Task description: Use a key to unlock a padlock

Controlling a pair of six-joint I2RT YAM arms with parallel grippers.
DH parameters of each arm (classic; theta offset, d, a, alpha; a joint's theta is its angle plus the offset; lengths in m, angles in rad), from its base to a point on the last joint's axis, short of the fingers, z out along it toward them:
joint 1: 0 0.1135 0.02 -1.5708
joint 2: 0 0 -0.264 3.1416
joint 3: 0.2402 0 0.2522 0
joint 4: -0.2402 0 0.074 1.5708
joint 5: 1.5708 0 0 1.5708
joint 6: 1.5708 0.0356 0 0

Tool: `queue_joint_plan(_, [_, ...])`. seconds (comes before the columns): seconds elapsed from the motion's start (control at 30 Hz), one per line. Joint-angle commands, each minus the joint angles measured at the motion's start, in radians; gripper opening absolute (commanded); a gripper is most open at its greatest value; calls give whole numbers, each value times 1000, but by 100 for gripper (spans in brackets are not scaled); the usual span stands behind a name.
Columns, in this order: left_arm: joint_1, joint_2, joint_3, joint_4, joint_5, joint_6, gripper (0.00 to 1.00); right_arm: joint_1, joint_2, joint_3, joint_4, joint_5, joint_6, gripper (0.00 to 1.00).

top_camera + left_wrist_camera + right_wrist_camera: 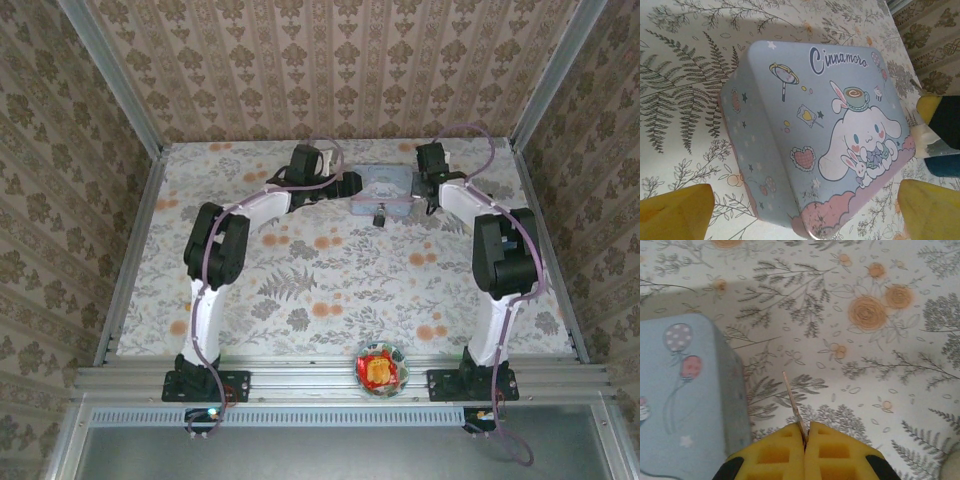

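A light blue cartoon tin [385, 188] lies at the far middle of the table. A tiny dark padlock [381, 216] sits against its near side. My left gripper [345, 185] is at the tin's left end. It is open [805, 220], and its yellow fingers [677, 212] stand wide on either side of the tin's [815, 125] near corner without touching it. My right gripper [430, 205] is at the tin's right end. In the right wrist view it [806, 432] is shut on a thin key [792, 397], whose blade points forward beside the tin's wall [685, 395].
A glass bowl [381, 367] holding red and orange things stands at the near edge between the arm bases. Patterned walls close in the table at the back and on both sides. The right gripper's yellow and dark tip [940, 130] shows beyond the tin.
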State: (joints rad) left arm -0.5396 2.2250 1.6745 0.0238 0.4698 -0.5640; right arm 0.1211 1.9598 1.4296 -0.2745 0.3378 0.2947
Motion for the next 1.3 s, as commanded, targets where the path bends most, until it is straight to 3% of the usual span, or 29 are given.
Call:
queue_joint_plan(0.0, [4,33,41,15,33,-27,94,-22,37,66,-72,-34,20,0])
queue_joint_plan(0.33, [0,107,120,-21,43,-28,84,-61,195,266,-255,-224,39,0])
queue_joint_plan(0.67, [-13,115,109,-2,89,-28,63,-37,191,217,-198,-404,50,0])
queue_joint_plan(0.93, [-17,-3,-75,99,83,-42,59,59,115,98,-106,-423,66,0])
queue_joint_plan(1.27, [-62,-295,-566,365,-23,-129,56,261,44,4,-28,-408,107,0])
